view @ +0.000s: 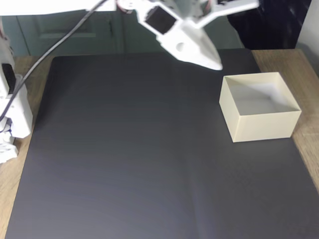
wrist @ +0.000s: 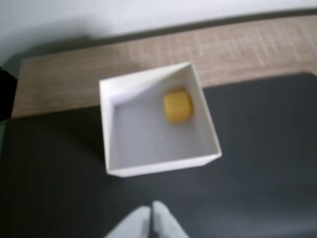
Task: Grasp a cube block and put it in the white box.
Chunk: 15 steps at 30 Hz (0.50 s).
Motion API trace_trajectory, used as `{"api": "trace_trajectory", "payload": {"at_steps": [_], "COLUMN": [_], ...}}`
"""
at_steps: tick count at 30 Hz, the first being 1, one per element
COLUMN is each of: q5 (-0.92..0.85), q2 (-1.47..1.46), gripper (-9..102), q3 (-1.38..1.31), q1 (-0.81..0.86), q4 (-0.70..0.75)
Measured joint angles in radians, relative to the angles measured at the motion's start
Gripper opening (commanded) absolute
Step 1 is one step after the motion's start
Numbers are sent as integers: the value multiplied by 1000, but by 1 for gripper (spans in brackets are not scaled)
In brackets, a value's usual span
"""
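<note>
Dark mat (view: pixel 124 149), white box (wrist: pixel 116 171), blurry yellow rounded cube block (wrist: pixel 178 105) apparently inside

In the wrist view the small yellow rounded cube block (wrist: pixel 178 106) lies inside the square cream-white open-topped box (wrist: pixel 161 165), near its far right corner. The box stands on the dark mat (view: pixel 129 149) covering the wooden tabletop (wrist: pixel 247 47), at the mat's right edge in the fixed view.

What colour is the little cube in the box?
Yellow; the cube shows best in the wrist view.

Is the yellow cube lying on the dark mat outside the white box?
No. In the wrist view the cube block sits inside the white box, on its white floor near the far right wall.
</note>
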Motion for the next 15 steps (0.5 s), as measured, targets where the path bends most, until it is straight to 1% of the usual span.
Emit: {"api": "trace_trajectory", "payload": {"at_steps": [9, 15], "q5": [-14, -17], "q2": [327, 601], "gripper": [0, 0], "q3": [354, 660], "q1": [-9, -8], "q4": [-80, -146]}}
